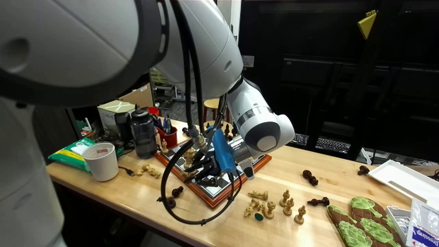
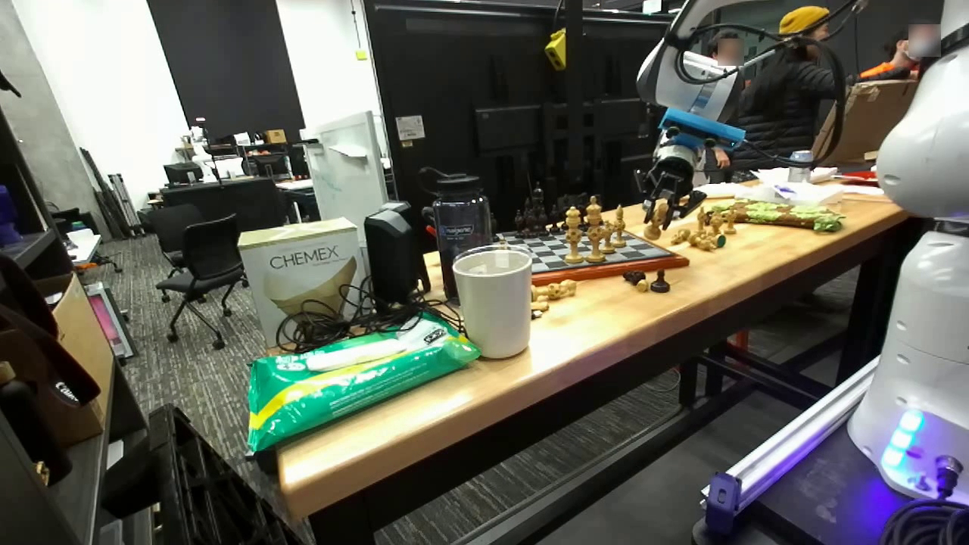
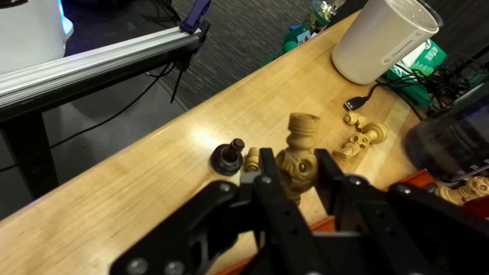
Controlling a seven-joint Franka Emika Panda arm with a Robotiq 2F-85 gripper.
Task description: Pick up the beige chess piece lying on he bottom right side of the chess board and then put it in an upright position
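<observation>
The beige chess piece [image 3: 299, 168] is in the hand [image 3: 296, 154], which grasps it by its carved middle, between two black fingers [image 3: 269, 166]. In the wrist view the piece's ringed end sticks out past the fingertips; I cannot tell how far the piece tilts, or whether it touches anything below. The chess board [image 2: 632, 268] lies beneath the hand, part of its reddish-brown frame showing under the fingers in the wrist view.

On the board, left of the hand in an exterior view, tall pale pieces [image 2: 574, 235] stand upright, with dark pieces [image 2: 537, 219] farther back.

Ahead of the hand and a little left in the wrist view, a brown pawn-like piece [image 3: 226, 162] sits on the counter [image 3: 133, 198], just beside a partly hidden beige one [image 3: 252, 158]. To the right of the fingertips there, more pale pieces lie on their sides near a black cable end [image 3: 355, 103], and a white cup [image 3: 376, 46] stands beyond.

Right of the hand in an exterior view, a beige cluster [image 1: 269, 210] has some pieces standing and some lying; farther right are fallen dark pieces and a leaf-print mitt [image 1: 365, 224].

Left of the hand there stands a water bottle [image 1: 143, 135]. Well apart, on the left in an exterior view, are a green packet [image 2: 363, 378] and a box [image 2: 306, 272].
</observation>
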